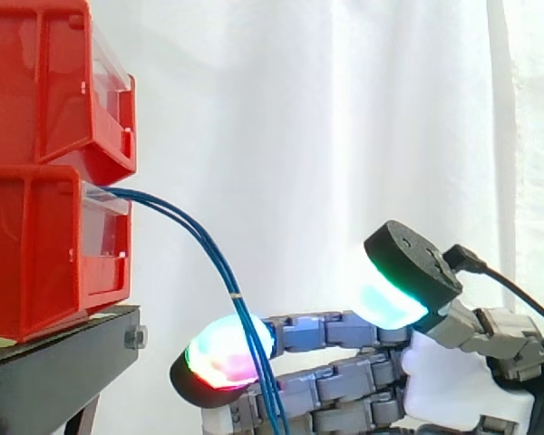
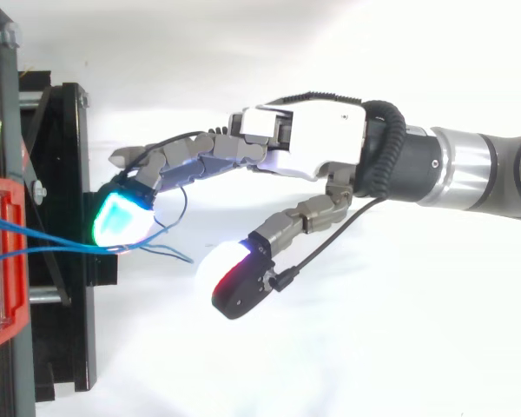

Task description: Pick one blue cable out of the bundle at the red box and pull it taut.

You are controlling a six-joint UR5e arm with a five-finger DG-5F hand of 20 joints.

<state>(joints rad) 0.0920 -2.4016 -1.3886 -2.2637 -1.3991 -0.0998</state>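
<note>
Two thin blue cables (image 1: pixel 208 249) leave the front of the lower red bin (image 1: pixel 36 254) and arc down to the right. In the top view the blue cables (image 2: pixel 43 240) run from the red bin (image 2: pixel 0 261) to the cyan fingertip (image 2: pixel 122 217). My hand (image 1: pixel 453 372) reaches in from the right with its fingers stretched toward the bin. The cables hang across the glowing fingertip (image 1: pixel 222 349), touching or just in front of it. The thumb pad (image 1: pixel 390 304) stands well apart, with nothing pinched. From above, my hand (image 2: pixel 313 139) is open.
A second red bin (image 1: pixel 45 82) is stacked on the lower one. Both rest on a black stand (image 1: pixel 59 349) at the left, whose frame (image 2: pixel 65 174) lies just beyond the fingertips. A white curtain hangs behind.
</note>
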